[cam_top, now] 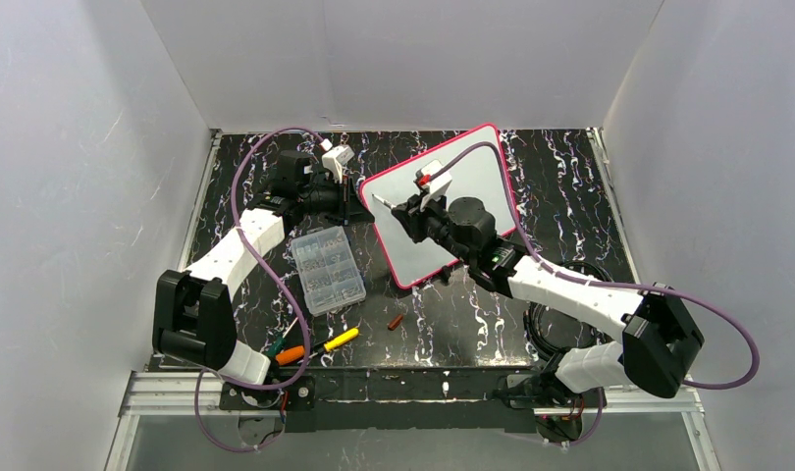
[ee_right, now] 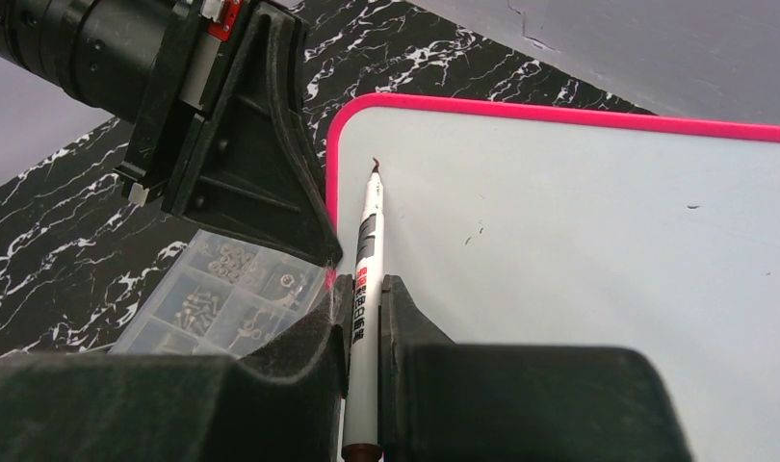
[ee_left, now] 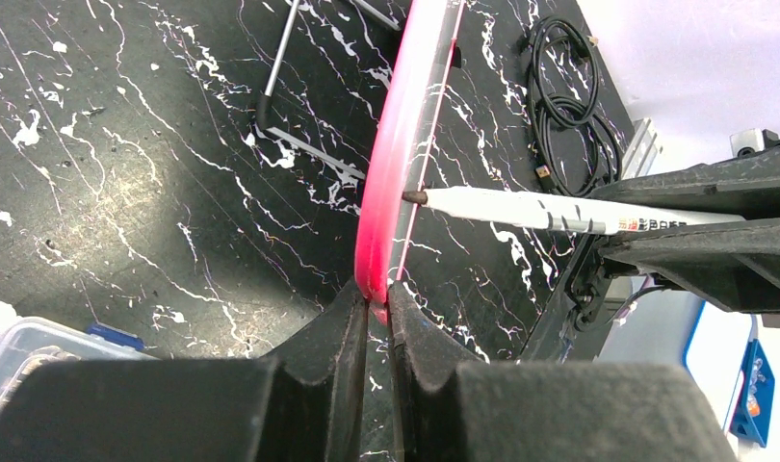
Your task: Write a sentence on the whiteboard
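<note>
The whiteboard [cam_top: 482, 177], white with a pink-red rim, stands tilted up at the table's middle back. My left gripper [cam_top: 354, 193] is shut on its left rim; in the left wrist view the jaws [ee_left: 377, 294] pinch the pink edge [ee_left: 396, 144]. My right gripper [cam_top: 405, 209] is shut on a white marker [ee_right: 370, 231]. The marker's brown tip sits against the board face [ee_right: 579, 241] near its upper left corner, also seen in the left wrist view [ee_left: 521, 207]. No sentence shows; the board is blank but for small specks.
A clear organizer box [cam_top: 327, 270] of screws lies left of the board. A brown-red marker cap [cam_top: 396, 322] and orange and yellow screwdrivers [cam_top: 335, 340] lie near the front. A black cable coil [cam_top: 560, 324] lies under the right arm. White walls enclose the table.
</note>
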